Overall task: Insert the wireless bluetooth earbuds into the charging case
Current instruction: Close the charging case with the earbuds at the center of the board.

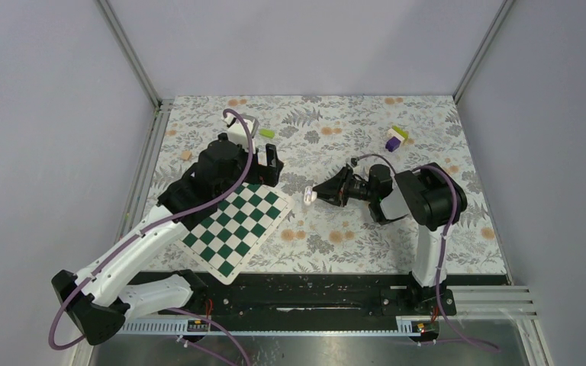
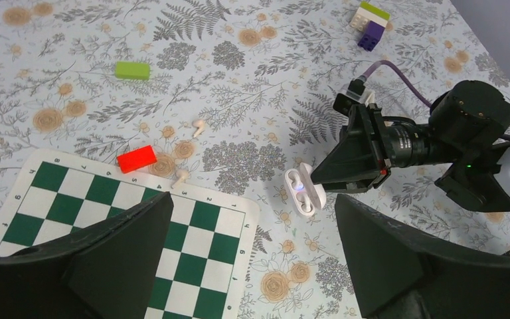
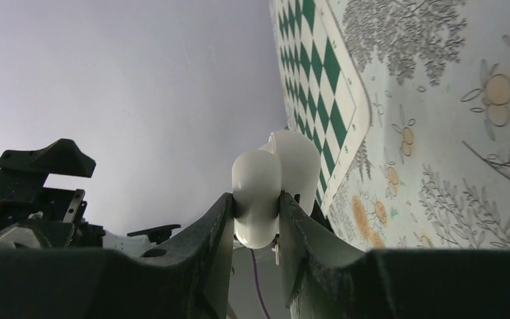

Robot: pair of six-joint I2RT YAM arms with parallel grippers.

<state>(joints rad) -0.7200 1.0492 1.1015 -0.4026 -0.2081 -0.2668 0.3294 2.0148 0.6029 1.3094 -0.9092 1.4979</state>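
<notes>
Right gripper (image 3: pixel 257 216) tight on open charging case (image 2: pixel 303 189) — earbuds (image 2: pixel 198 126) on table (image 2: pixel 252 86), left gripper (image 2: pixel 252 203) agape.

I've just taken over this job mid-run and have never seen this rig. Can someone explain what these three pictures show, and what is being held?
These are two robot arms, left arm and right arm, bolted side by side at the near edge, each ending in a two-finger gripper. The wide picture looks down from above and behind them; the other two come from cameras on the wrists. The left gripper stands wide open and empty above the chessboard mat. The right gripper is closed on the open white charging case; its own camera shows the case pinched between its fingers. One earbud lies at the mat's edge, a second earbud farther out on the floral cloth, both near a red block. A green block and a block stack lie beyond.
</notes>
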